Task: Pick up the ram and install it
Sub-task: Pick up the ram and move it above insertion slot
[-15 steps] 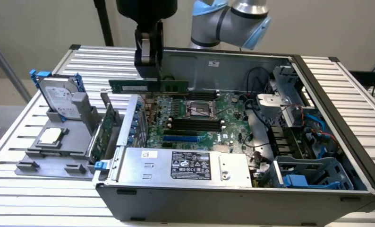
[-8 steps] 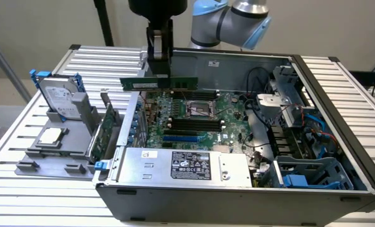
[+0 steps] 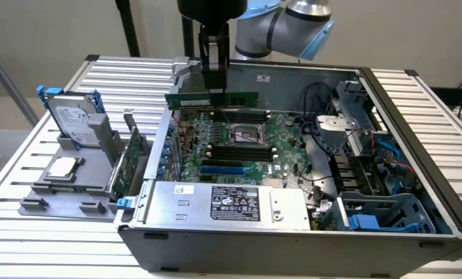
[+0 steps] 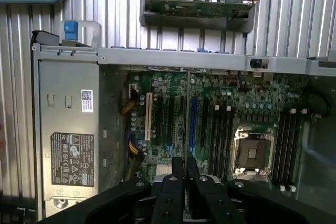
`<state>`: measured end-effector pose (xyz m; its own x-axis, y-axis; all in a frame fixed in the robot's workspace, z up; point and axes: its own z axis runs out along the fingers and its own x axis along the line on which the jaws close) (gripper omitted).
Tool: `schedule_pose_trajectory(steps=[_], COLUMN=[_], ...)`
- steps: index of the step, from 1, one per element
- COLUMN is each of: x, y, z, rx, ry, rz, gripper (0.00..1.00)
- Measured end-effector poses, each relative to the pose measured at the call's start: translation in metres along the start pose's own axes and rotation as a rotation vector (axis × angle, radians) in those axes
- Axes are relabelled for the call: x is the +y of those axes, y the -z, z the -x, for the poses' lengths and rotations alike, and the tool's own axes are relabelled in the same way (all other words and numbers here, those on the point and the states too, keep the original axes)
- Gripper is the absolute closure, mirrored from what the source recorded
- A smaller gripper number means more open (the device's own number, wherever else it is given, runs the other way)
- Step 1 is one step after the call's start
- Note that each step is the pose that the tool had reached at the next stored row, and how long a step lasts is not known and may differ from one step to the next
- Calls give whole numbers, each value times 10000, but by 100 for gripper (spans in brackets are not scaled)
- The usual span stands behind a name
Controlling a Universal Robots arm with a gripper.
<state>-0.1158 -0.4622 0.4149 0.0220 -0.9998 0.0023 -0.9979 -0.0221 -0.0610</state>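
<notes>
The ram [image 3: 212,99], a long thin green stick, hangs level above the far edge of the motherboard [image 3: 239,142] inside the open computer case [image 3: 293,244]. My gripper [image 3: 214,86] comes down from above and is shut on the stick's top edge near its middle. In the wrist view the gripper [image 4: 181,167] has its black fingers [image 4: 175,174] closed together, and the ram [image 4: 186,109] appears edge-on as a thin line running away from them. It lies over the board among the expansion slots, just left of the blue one. The black memory slots [image 3: 231,153] lie below and nearer than the stick.
The CPU socket [image 3: 245,132] sits mid-board. A power supply [image 3: 224,203] fills the case's near side, with a drive cage [image 3: 382,215] and cables on the exterior view's right. On the left a grey fixture [image 3: 37,203] holds a hard drive [image 3: 70,119], a processor [image 3: 63,167] and a taller green card [image 3: 126,168].
</notes>
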Motion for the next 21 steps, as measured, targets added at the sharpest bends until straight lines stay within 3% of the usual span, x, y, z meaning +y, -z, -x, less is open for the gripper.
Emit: schedule_pose_trajectory(steps=[13, 21], x=[-569, -665], y=[-192, -313], z=[169, 469], rx=[2, 0], ry=[0, 0], rz=[13, 46], gripper=[86, 86])
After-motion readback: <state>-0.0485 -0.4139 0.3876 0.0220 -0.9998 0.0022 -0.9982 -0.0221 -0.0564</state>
